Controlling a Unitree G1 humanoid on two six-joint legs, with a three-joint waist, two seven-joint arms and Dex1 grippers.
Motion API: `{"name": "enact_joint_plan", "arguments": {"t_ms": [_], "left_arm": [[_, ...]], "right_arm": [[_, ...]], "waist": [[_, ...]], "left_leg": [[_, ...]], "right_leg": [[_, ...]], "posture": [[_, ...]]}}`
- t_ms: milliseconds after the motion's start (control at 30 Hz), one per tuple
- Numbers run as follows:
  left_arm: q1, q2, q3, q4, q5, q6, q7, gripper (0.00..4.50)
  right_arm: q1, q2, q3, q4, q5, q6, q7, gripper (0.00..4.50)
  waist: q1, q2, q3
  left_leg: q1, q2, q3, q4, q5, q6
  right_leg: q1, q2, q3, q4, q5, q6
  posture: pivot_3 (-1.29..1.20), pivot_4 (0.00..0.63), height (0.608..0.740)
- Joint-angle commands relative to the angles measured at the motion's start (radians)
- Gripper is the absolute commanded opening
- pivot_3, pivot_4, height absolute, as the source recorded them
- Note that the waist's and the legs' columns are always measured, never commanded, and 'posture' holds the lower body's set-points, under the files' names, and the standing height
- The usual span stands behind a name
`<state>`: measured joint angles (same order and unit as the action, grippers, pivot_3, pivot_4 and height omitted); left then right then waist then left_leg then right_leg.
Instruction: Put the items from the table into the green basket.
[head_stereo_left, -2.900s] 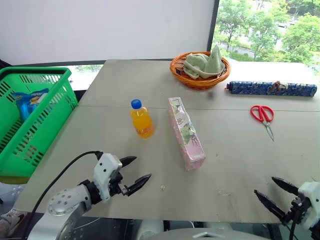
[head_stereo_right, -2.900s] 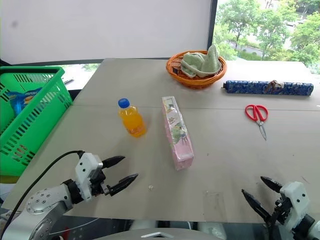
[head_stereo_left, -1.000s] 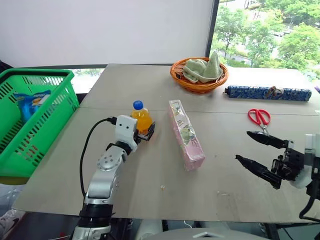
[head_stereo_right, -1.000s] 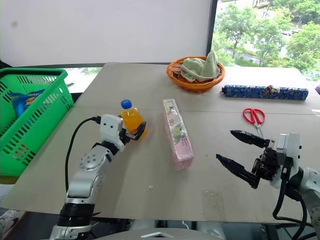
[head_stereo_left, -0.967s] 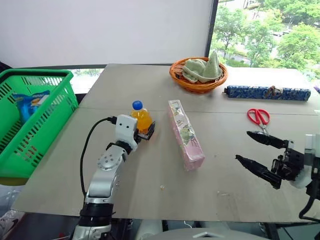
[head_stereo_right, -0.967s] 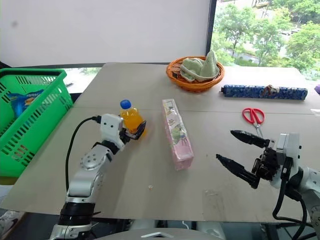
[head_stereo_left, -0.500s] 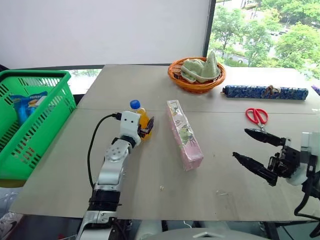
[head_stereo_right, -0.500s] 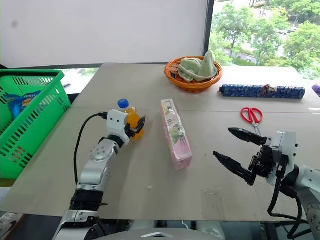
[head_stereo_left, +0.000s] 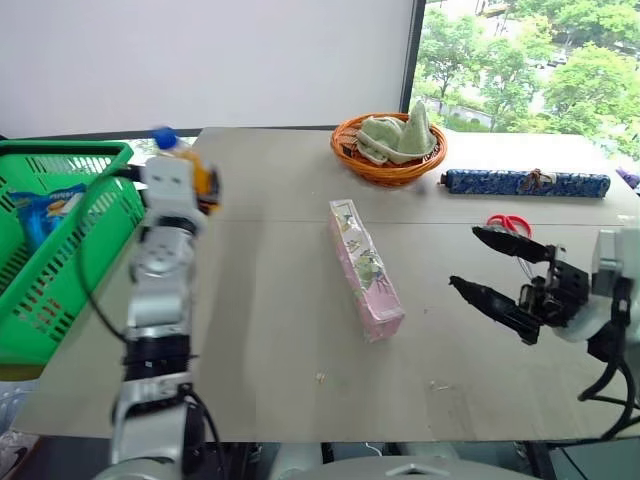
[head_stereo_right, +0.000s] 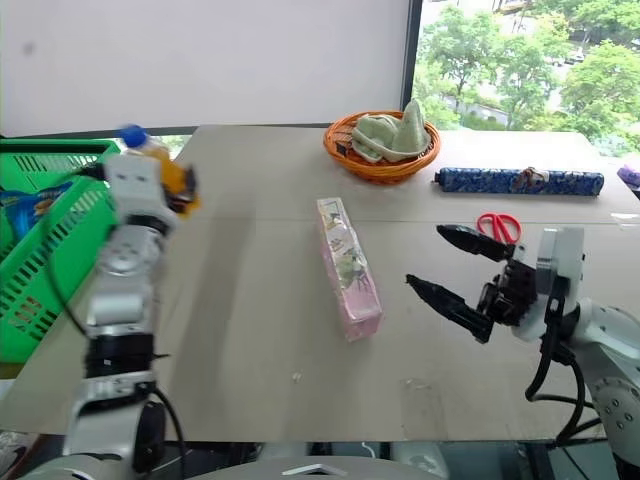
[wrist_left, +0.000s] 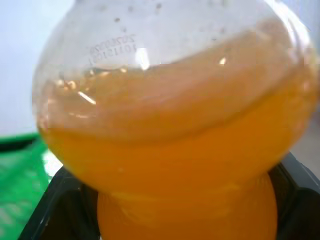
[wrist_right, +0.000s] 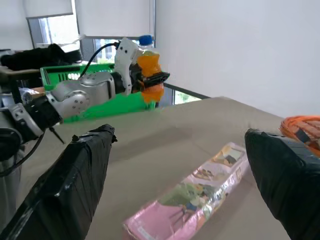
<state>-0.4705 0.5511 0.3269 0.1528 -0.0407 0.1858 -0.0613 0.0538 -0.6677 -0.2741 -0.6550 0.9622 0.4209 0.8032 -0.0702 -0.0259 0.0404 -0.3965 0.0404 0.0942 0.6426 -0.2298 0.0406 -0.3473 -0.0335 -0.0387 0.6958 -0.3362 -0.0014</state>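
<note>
Two items of the task show here: the orange-drink bottle (wrist_right: 149, 70) is clamped between the black fingers of the left gripper (wrist_right: 150, 80), lifted clear of the table (head_stereo_left: 270, 330) near its left edge, just beside the rim of the green basket (head_stereo_left: 60, 250), which stands off the table's left side with a blue packet (head_stereo_left: 45, 205) inside it. From the left wrist the bottle's rounded body sits close, with orange liquid partway up it and the two dark fingers at either side of its narrower lower part. The pink box (head_stereo_left: 365, 268) lies flat near the middle of the table, its long side running away from the robot. The right gripper (head_stereo_left: 495, 270) hovers above the table to the right of the box, its fingers spread wide and holding nothing. Farther back stand the orange wicker basket (head_stereo_left: 388, 150) with green cloths, the blue patterned roll (head_stereo_left: 525, 183) and the red-handled scissors (head_stereo_left: 510, 224).
</note>
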Motion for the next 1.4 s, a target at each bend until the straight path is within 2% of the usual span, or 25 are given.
{"name": "enact_joint_plan", "arguments": {"t_ms": [33,233,433,600,667,700,933,1033,1133,1267,1400], "left_arm": [[-0.027,0.112,0.088,0.053,0.01,-0.035,0.004,3.02],[-0.013,0.267,0.185,0.244,0.01,-0.089,0.01,3.02],[-0.028,0.292,0.236,0.474,-0.04,-0.108,0.028,3.02],[-0.08,0.305,0.191,0.654,-0.037,-0.184,-0.014,3.02],[-0.105,0.313,0.175,0.72,-0.028,-0.219,-0.02,4.05],[-0.117,0.318,0.167,0.75,-0.025,-0.236,-0.021,4.4],[-0.175,0.343,0.176,0.831,-0.069,-0.318,-0.056,4.46],[-0.2,0.305,0.168,0.709,-0.138,-0.34,-0.172,4.46],[-0.184,0.219,0.122,0.484,-0.246,-0.265,-0.34,4.46],[-0.108,0.089,-0.018,0.093,-0.436,0.044,-0.495,4.46],[-0.079,0.024,-0.161,-0.115,-0.465,0.293,-0.471,4.46]], "right_arm": [[-0.074,-0.004,0.02,-0.03,0.055,0.027,-0.023,4.5],[-0.192,0.0,0.082,-0.038,0.111,0.084,-0.047,4.5],[-0.247,-0.006,0.105,-0.051,0.162,0.124,-0.061,4.5],[-0.255,-0.008,0.106,-0.041,0.128,0.125,-0.072,4.5],[-0.252,-0.006,0.107,-0.037,0.108,0.122,-0.079,4.5],[-0.248,-0.007,0.106,-0.035,0.099,0.122,-0.083,4.5],[-0.212,-0.007,0.088,-0.037,0.065,0.118,-0.084,4.5],[-0.19,-0.004,0.069,-0.041,0.071,0.113,-0.086,4.5],[-0.143,-0.006,0.032,-0.031,0.054,0.097,-0.085,4.5],[-0.011,-0.023,-0.045,-0.009,-0.011,0.064,-0.053,4.5],[0.13,-0.035,-0.14,0.024,-0.081,0.016,-0.004,4.5]], "waist": [[0.006,0.0,0.0],[0.053,-0.009,-0.002],[0.062,-0.01,-0.003],[0.067,-0.014,-0.006],[0.067,-0.014,-0.006],[0.067,-0.014,-0.006],[0.056,-0.013,-0.006],[0.056,-0.014,-0.007],[0.062,-0.014,-0.007],[0.052,-0.013,-0.008],[0.026,-0.009,-0.008]], "left_leg": [[0.0,0.0,0.0,-0.001,0.0,-0.001],[-0.002,-0.001,-0.002,0.0,0.0,0.0],[-0.001,-0.001,-0.002,0.0,-0.001,0.001],[-0.002,-0.001,-0.004,0.0,-0.001,0.001],[-0.002,-0.001,-0.004,0.0,-0.001,0.0],[-0.002,-0.001,-0.003,0.0,-0.001,0.0],[-0.002,-0.002,-0.003,0.0,-0.001,0.001],[-0.002,-0.002,-0.003,0.0,-0.001,0.001],[-0.003,-0.002,-0.004,0.001,0.0,0.0],[-0.004,-0.003,-0.003,0.003,0.0,-0.001],[-0.004,-0.002,-0.002,0.005,0.001,-0.001]], "right_leg": [[0.0,0.0,0.0,0.0,0.0,0.0],[0.0,-0.003,-0.004,0.0,0.0,0.0],[0.0,-0.005,-0.005,0.001,0.0,-0.001],[0.0,-0.006,-0.007,0.0,0.0,-0.001],[0.0,-0.007,-0.007,0.0,0.0,-0.001],[0.0,-0.007,-0.007,0.0,0.001,-0.001],[-0.001,-0.008,-0.007,0.0,0.0,-0.001],[-0.001,-0.008,-0.007,0.0,0.001,-0.001],[0.0,-0.01,-0.01,0.0,0.001,-0.001],[0.002,-0.012,-0.011,0.0,0.001,-0.001],[0.003,-0.01,-0.011,0.001,0.0,-0.001]], "posture": [[-0.05,0.0,0.74],[0.0,0.0,0.74],[0.0,0.0,0.74],[0.0,0.0,0.74],[-0.01,0.0,0.74],[-0.01,0.0,0.74],[-0.03,0.0,0.74],[-0.04,0.0,0.74],[-0.06,0.0,0.74],[-0.09,0.0,0.74],[-0.14,0.0,0.74]]}}
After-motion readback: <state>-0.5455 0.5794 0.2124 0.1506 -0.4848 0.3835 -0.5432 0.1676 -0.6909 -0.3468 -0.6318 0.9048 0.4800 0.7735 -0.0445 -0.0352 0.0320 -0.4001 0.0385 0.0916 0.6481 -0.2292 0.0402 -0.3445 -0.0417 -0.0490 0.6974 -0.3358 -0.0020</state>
